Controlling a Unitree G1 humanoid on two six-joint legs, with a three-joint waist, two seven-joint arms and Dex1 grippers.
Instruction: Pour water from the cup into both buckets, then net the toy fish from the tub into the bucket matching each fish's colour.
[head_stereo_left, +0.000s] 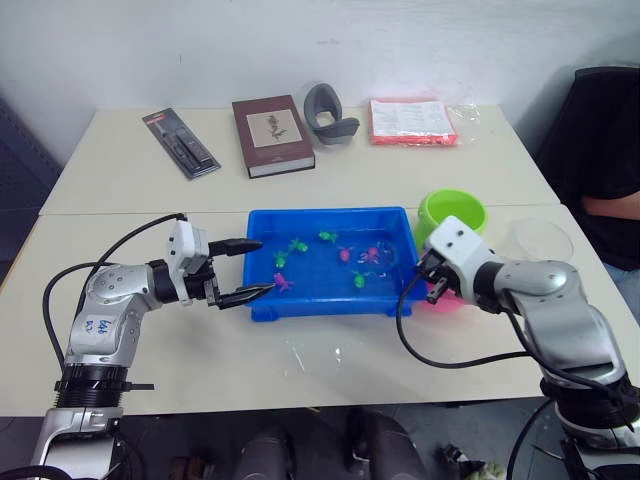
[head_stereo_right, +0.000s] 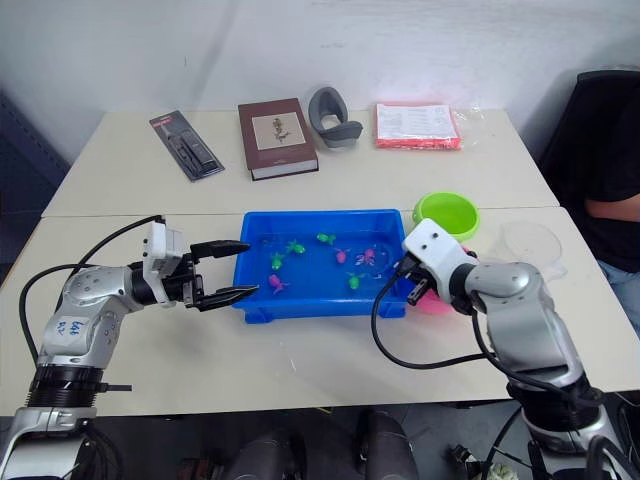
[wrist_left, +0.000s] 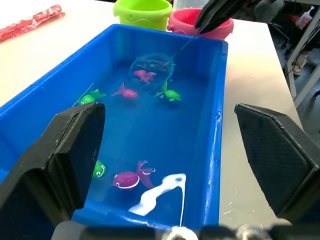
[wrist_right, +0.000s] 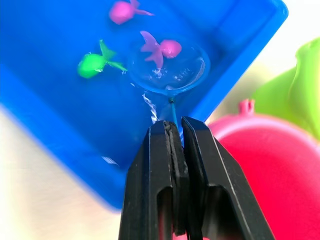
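The blue tub (head_stereo_left: 325, 213) sits mid-table, holding water and several green and pink toy fish. My right gripper (head_stereo_left: 432, 283) is at the tub's right end, shut on the net's thin handle. The net's hoop (wrist_right: 167, 65) is dipped in the water with a pink fish (wrist_right: 161, 49) over it and a green fish (wrist_right: 92, 64) beside it. Just outside the tub's left end, my left gripper (head_stereo_left: 265, 266) is open and empty, near another pink fish (head_stereo_left: 283, 283). The green bucket (head_stereo_left: 452, 212) stands past the tub's right end. The pink bucket (wrist_right: 270, 165) is mostly hidden behind my right gripper. The clear cup (head_stereo_left: 538, 240) stands further right.
Along the far side of the table lie a brown book (head_stereo_left: 272, 135), a black packaged item (head_stereo_left: 181, 143), a grey curved object (head_stereo_left: 329, 113) and a red-edged packet (head_stereo_left: 412, 121). A person in black (head_stereo_left: 600, 150) sits at the table's right end.
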